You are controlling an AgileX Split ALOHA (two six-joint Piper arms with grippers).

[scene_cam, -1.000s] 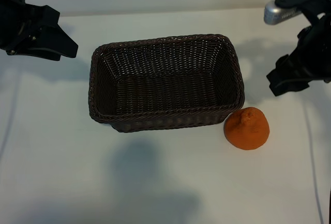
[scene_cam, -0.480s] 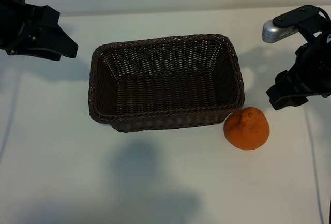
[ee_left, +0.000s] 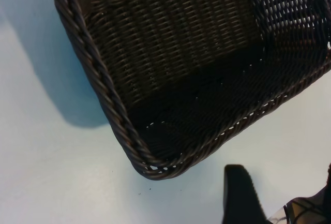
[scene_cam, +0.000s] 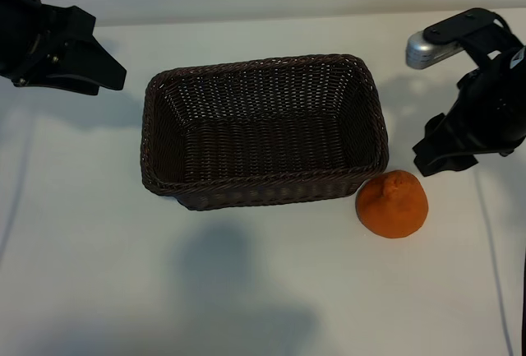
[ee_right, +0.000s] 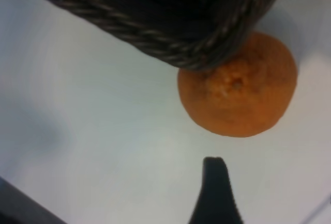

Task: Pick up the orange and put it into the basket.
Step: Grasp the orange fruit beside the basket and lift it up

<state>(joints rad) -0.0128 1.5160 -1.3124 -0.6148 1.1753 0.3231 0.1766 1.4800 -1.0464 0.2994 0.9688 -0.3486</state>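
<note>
On the white tabletop (scene_cam: 263,290) sits the basket (scene_cam: 263,177), a dark-brown woven rectangle with a braided rim, with nothing visible inside it. Just beside its near right corner, in the exterior view, lies the orange (scene_cam: 392,203), resting on the tabletop with its knobby neck upward; it sits very close to the basket's corner, and whether the two touch cannot be told. Above and to the right of the orange hangs the right gripper (scene_cam: 448,154), a black body tilted downward with a silver camera housing (scene_cam: 423,48) on the arm above it; it is near the fruit but clear of it. Its fingers stand fairly wide apart with nothing between them, and the right wrist view shows one dark fingertip (ee_right: 216,190) over bare tabletop, with the orange (ee_right: 238,84) a little beyond it, partly tucked under the basket's rim (ee_right: 155,40). At the far left edge of the exterior view, the left gripper (scene_cam: 103,68) is parked well away from the orange, beside the basket's left end. Its fingers are also spread and hold nothing; the left wrist view shows one fingertip (ee_left: 240,195) over the tabletop near a corner of the basket (ee_left: 150,159).
</note>
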